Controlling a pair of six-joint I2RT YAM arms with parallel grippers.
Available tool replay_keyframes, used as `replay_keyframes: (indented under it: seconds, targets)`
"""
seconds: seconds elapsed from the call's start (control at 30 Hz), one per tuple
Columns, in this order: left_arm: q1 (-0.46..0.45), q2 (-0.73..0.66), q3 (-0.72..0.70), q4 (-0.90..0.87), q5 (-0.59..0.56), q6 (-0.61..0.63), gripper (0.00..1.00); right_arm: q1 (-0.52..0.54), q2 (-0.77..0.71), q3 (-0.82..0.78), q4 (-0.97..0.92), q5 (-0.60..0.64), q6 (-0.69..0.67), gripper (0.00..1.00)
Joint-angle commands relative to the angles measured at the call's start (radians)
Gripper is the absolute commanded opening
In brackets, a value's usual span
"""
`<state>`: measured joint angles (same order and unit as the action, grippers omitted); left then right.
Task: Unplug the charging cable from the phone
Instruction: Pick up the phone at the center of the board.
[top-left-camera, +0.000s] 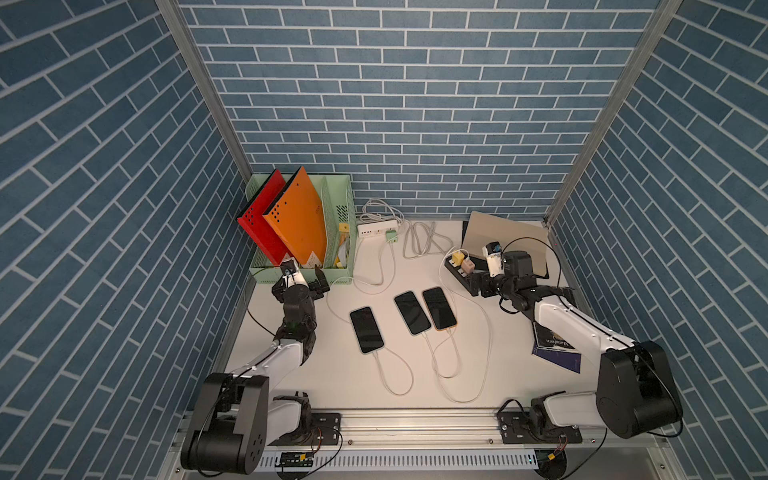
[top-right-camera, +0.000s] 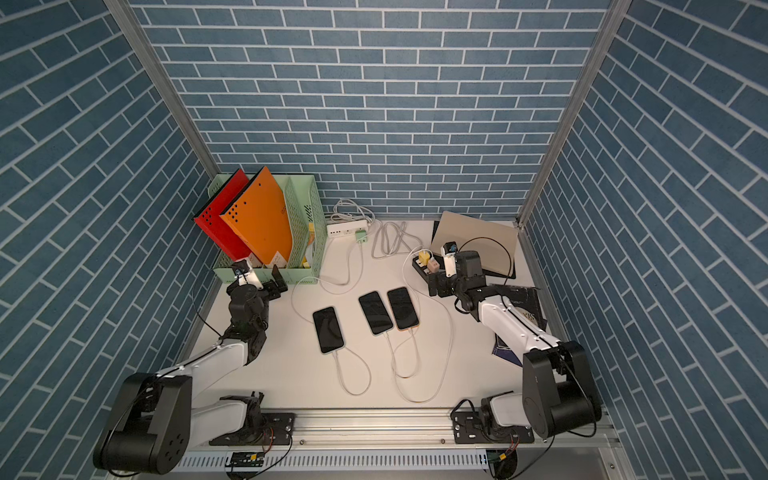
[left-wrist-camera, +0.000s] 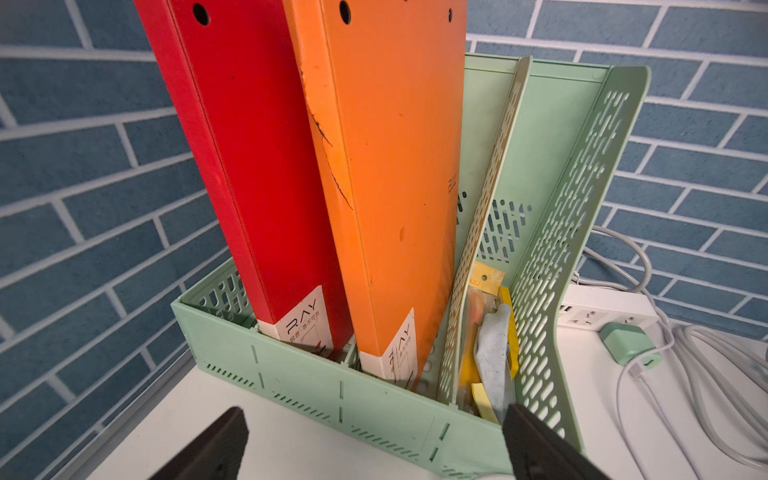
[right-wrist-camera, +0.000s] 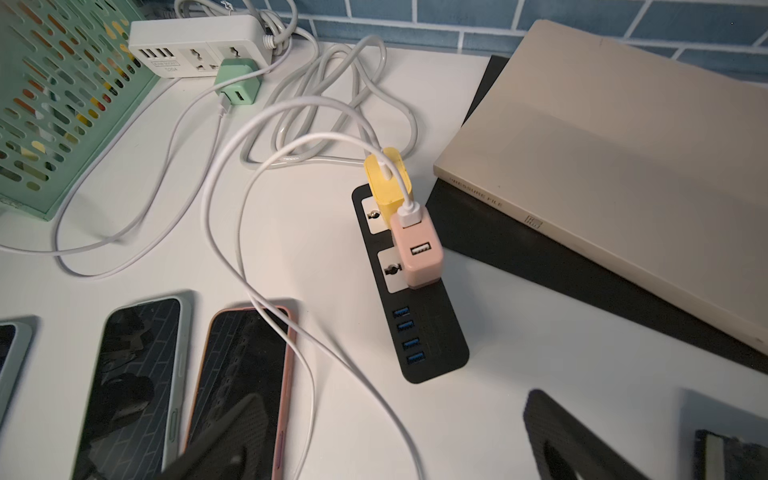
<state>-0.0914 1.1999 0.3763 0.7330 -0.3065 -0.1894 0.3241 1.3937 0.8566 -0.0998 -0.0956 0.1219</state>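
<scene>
Phones (top-left-camera: 366, 329) mid-frame, charging cables (top-left-camera: 395, 370) all plugged in; left claw (top-left-camera: 302, 280), right claw (top-left-camera: 478, 284) gape empty; unplugging not begun.

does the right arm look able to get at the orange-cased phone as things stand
Probably yes: the right tool is open and empty by the black power strip, and the orange-cased phone lies flat close beside it, with only loose white cable nearby.

Glossy phones (top-left-camera: 366, 330), matt plast. file rack (left-wrist-camera: 374, 411)
</scene>
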Motion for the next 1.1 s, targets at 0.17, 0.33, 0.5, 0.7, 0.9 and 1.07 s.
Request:
replay_keyframes:
  seconds: [0.17,0.33,0.5,0.7,0.9,1.07]
  targets:
    - [-0.004,-0.032,0.090,-0.242,0.172,-0.147,1.00,0.141,0.106,0.100,-0.238,0.116,0.153,0.99]
    - [-0.004,-0.054,0.088,-0.283,0.229,-0.166,1.00,0.218,0.153,0.147,-0.261,0.149,0.201,1.00]
    - [-0.004,-0.058,0.085,-0.297,0.284,-0.181,1.00,0.290,0.236,0.217,-0.300,0.162,0.222,0.99]
    - [-0.004,-0.037,0.079,-0.302,0.296,-0.180,1.00,0.378,0.325,0.286,-0.322,0.195,0.252,0.99]
    - [-0.004,-0.029,0.085,-0.306,0.306,-0.179,1.00,0.406,0.398,0.325,-0.337,0.208,0.266,0.94]
    - [-0.004,-0.034,0.085,-0.306,0.307,-0.176,1.00,0.415,0.437,0.341,-0.360,0.251,0.274,0.91]
